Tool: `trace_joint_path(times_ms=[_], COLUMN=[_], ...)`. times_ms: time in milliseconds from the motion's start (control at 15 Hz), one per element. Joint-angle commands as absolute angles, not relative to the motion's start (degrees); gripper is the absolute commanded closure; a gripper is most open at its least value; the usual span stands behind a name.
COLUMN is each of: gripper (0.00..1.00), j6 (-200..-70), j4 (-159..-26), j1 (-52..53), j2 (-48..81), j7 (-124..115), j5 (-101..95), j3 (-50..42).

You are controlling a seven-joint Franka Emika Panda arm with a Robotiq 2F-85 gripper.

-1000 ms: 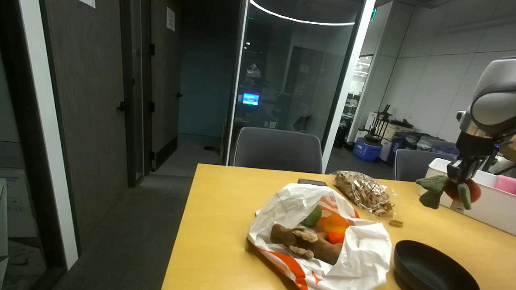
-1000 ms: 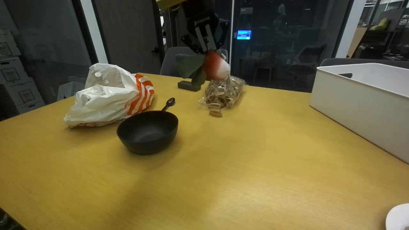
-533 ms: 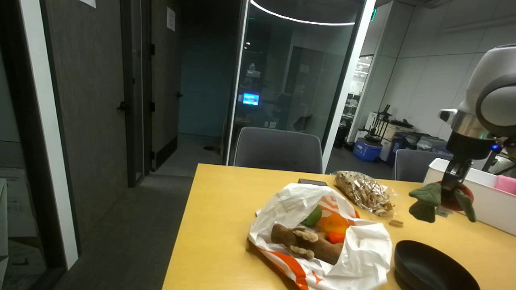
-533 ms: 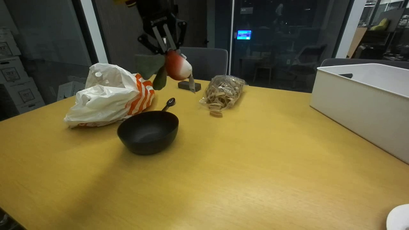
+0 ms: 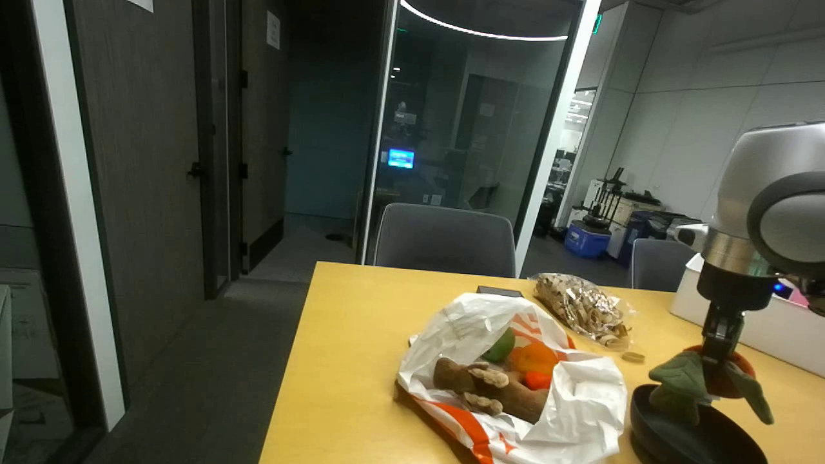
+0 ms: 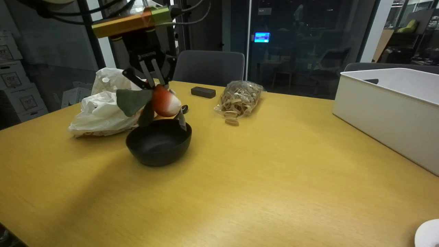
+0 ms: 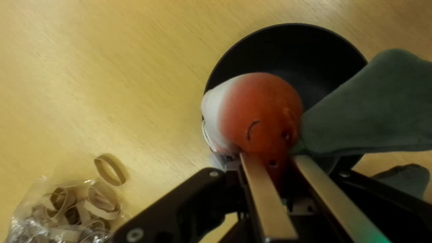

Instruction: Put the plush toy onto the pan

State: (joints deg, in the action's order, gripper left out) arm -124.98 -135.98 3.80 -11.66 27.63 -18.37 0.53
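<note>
The gripper (image 7: pixel 273 160) holds the toy (image 7: pixel 263 108) by its red body above the pan (image 7: pixel 303 54). In the wrist view, the toy's long axis runs roughly left to right: white tip toward the left, green leaves toward the right edge. Leaf contact with the pan cannot be determined.

Room's pretty gloomy on my end. The worktop (image 5: pixel 348 322) is lit okay, but past its far edge the glass wall (image 5: pixel 445 96) goes near black, bar a glowing blue screen (image 5: pixel 401 158) and a curved light strip (image 5: pixel 490 35) blown out white. In an exterior view I get a wide, fuzzy shadow (image 6: pixel 99 185) running toward the near-left edge, plus a pale sheen (image 6: pixel 247 209) beside it. The bag of bands (image 5: pixel 580 306) glints by the far edge. Wrist view's soft, grain smudged, inside of the pan (image 7: pixel 287 45) nearly crushed to black.
</note>
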Motion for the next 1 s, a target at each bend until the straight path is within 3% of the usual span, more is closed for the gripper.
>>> trace_joint_path(times_ms=[0, 200, 467, 533, 733, 933], gripper=[0.90, 0.52, 0.21, 0.38, 0.21, 0.21], j6=[-125.3, -124.3, -122.7, -124.4, -124.0, -123.9], j4=[-136.6, -135.6, -134.6, -136.3, -135.6, -135.5], j1=[4.1, 3.8, 2.5, 3.1, 2.3, 2.2], j2=[-9.9, -8.0, -7.8, -7.5, -7.6, -7.6], j7=[28.3, 28.7, 27.9, 27.6, 27.6, 27.6], j5=[-18.3, -17.1, -16.1, -17.1, -17.0, -17.0], j3=[0.8, 0.5, -0.6, 0.2, -0.4, -0.5])
